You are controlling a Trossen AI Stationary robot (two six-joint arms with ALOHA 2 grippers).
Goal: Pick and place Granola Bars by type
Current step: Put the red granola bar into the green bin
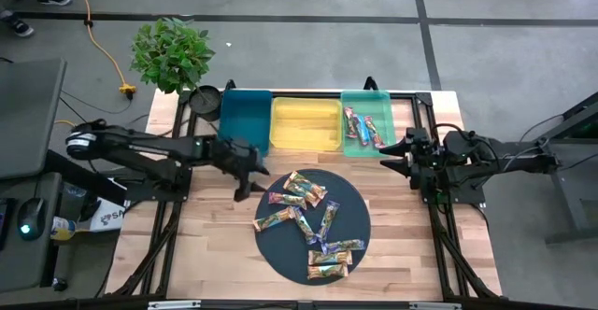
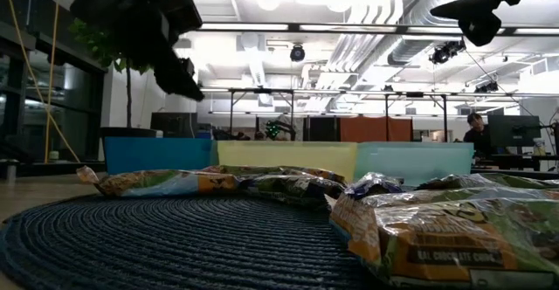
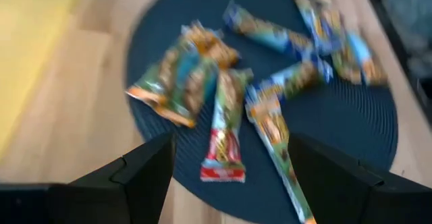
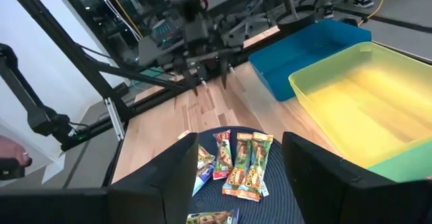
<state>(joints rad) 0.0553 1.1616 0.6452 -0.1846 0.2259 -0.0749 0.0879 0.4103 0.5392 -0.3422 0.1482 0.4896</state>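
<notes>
Several granola bars [image 1: 313, 221] lie scattered flat on a dark round woven mat [image 1: 360, 207]. The mat and its bars also show in the low view [image 2: 288, 185], the left wrist view [image 3: 223, 140] and the right wrist view [image 4: 243, 163]. Three more bars [image 1: 363, 128] lie in the green bin [image 1: 383, 100]. My left gripper [image 1: 250, 175] [image 3: 229, 146] [image 2: 179, 67] hangs open above the table at the mat's left edge. My right gripper [image 1: 397, 156] [image 4: 239, 143] [image 2: 476, 19] is open and raised beside the green bin's near right corner.
Teal bin [image 1: 245, 114], yellow bin [image 1: 305, 123] and green bin stand side by side at the far edge. A potted plant [image 1: 173, 53] sits at the far left corner. Bare wood lies left and right of the mat. A person [image 2: 476, 133] sits far behind the table.
</notes>
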